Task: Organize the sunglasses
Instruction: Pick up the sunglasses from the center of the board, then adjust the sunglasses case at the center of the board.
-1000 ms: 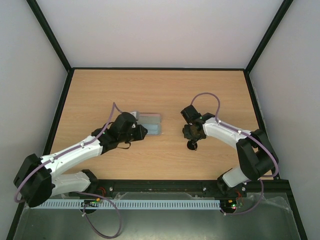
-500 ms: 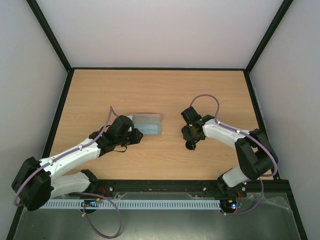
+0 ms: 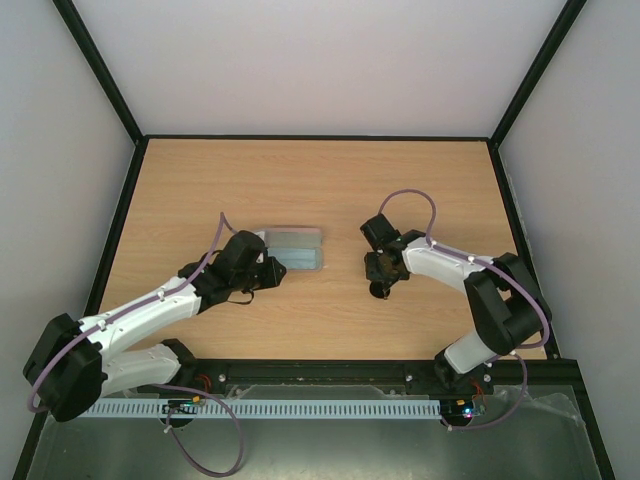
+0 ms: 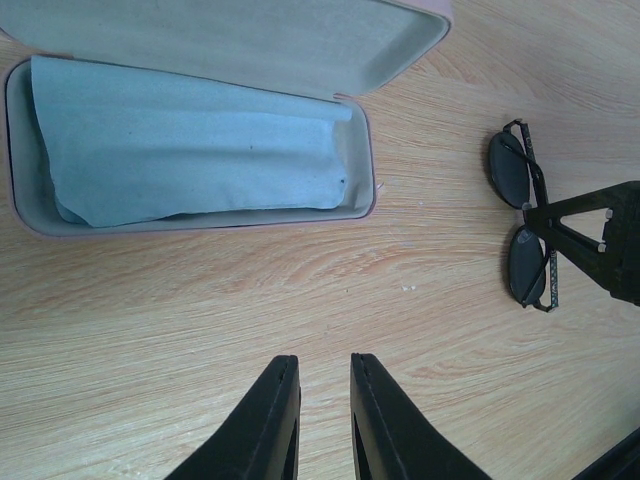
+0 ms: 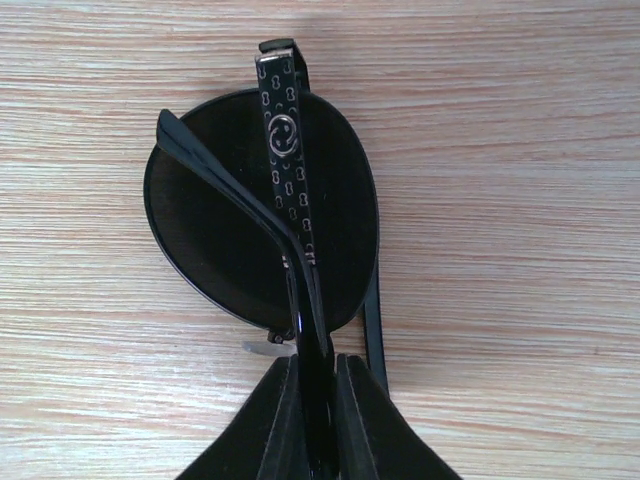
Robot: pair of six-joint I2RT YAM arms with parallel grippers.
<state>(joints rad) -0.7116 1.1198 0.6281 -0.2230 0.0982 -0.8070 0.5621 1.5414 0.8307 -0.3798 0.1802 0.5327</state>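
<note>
The sunglasses (image 5: 240,215), with dark oval lenses and thin patterned black arms folded, are on or just above the wooden table, right of centre (image 3: 380,289). My right gripper (image 5: 313,385) is shut on them at the middle, between the lenses; it also shows in the top view (image 3: 383,272). In the left wrist view the sunglasses (image 4: 525,235) lie right of the open pinkish case (image 4: 371,165), which holds the light blue cloth (image 4: 190,150). My left gripper (image 4: 325,385) is slightly open and empty, a short way in front of the case (image 3: 298,249).
The case lid (image 4: 250,40) stands open, tilted up behind the tray part. A black frame (image 3: 320,137) borders the table, with white walls beyond. Bare wood lies between the case and the sunglasses.
My left gripper has drawn back from the case toward the near left. My right gripper has stayed shut on the sunglasses, shifting only slightly.
</note>
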